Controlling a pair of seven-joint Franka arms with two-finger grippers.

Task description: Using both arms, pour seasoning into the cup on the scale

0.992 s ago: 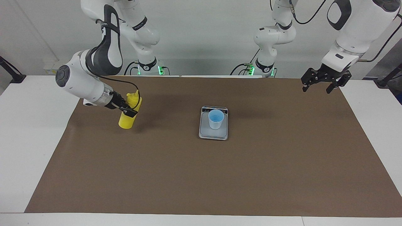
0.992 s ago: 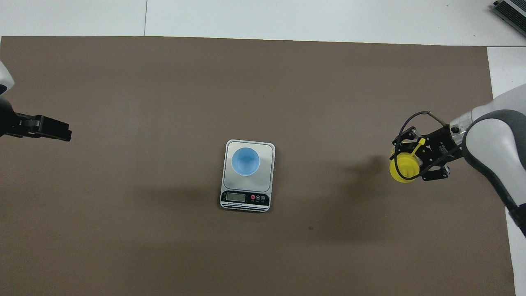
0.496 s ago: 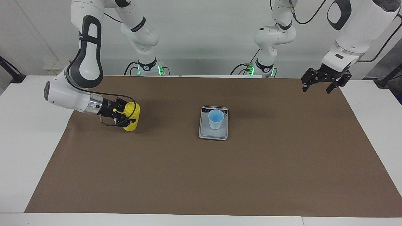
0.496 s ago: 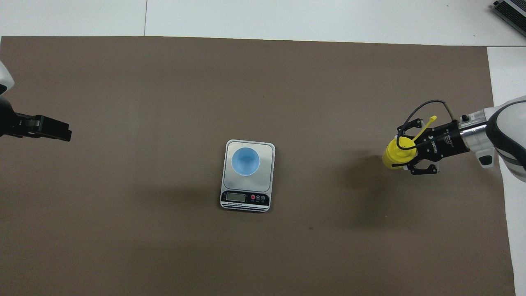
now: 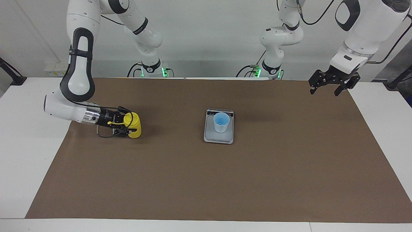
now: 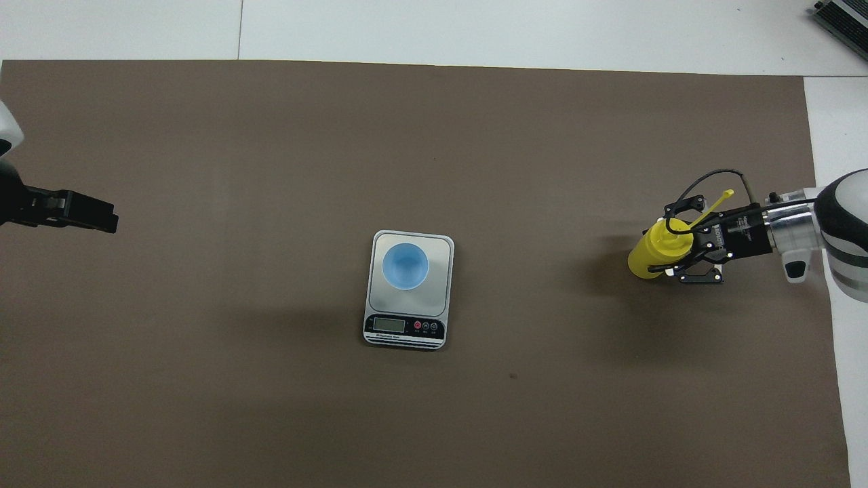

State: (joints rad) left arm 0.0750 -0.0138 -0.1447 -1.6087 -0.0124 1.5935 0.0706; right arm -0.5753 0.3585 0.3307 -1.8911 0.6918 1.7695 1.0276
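Seasoning (image 5: 136, 129) is tilted above the desk's brown mat (image 5: 206, 180) at the facing view's left, your right gripper (image 5: 128, 123) around its top, grip you cannot tell; cup (image 5: 221, 122) sits on scale (image 5: 219, 138) mid-frame; left gripper (image 5: 324, 92), upper right, fingers spread wide, empty.

We see a yellow squeeze bottle (image 5: 134, 125), light blue cup (image 5: 221, 122), silver-grey scale (image 5: 219, 136) with dark display strip and red button, plain brown mat (image 5: 212, 180) on white table (image 5: 19, 154), white arms with black joint covers, black grippers
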